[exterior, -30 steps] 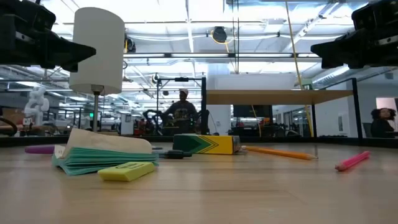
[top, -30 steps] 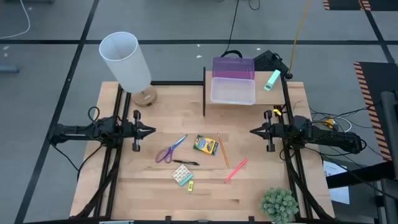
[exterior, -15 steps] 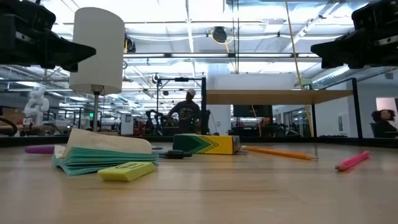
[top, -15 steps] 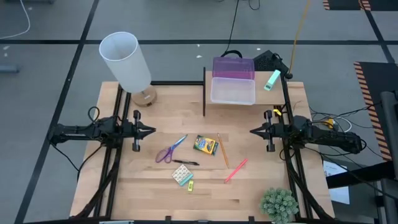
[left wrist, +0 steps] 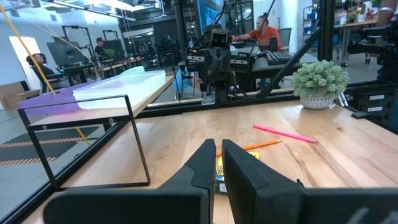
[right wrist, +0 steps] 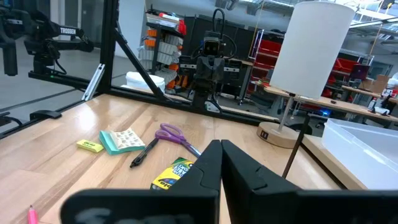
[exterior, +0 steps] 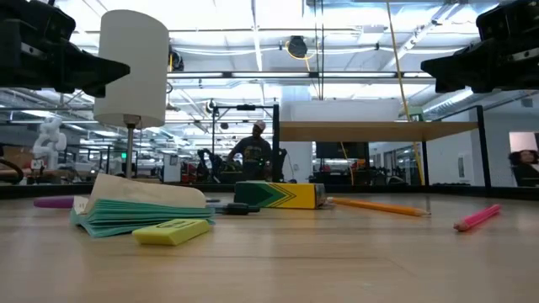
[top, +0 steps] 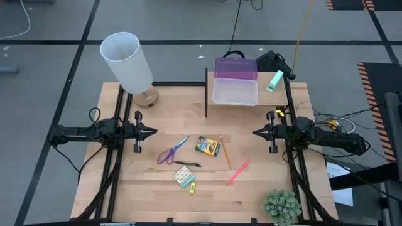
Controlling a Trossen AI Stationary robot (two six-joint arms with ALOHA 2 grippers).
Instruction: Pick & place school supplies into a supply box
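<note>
Both my arms are up off the table, facing each other across it. My left gripper [top: 152, 132] sits at the left edge w/ fingers pressed together, holding nothing; my right gripper [top: 255, 132] sits at the right edge, fingers also pressed together, nothing in it. The supplies lie loose on the wood btwn the two grippers. The purple-handled scissors [top: 172, 150] are left of centre, handles toward the near edge. The crayon box [top: 207, 146] lies just right of them, approx mid-table, and the orange pencil [top: 225, 152] runs beside its right side, not touching as far as I can tell. The pink pen [top: 238, 171] lies diagonal, nearer my right arm. The black pen [top: 187, 164] is just below the scissors; the note pad [top: 184, 177] is right under it, w/ the tiny yellow eraser [top: 192, 186] beside that. The supply box [top: 235, 90] stands at the far edge, right of centre, its purple lid [top: 235, 68] tipped back open. A white lamp shade [top: 126, 61] stands at the far left corner; a green plant [top: 281, 206] at the near right.
</note>
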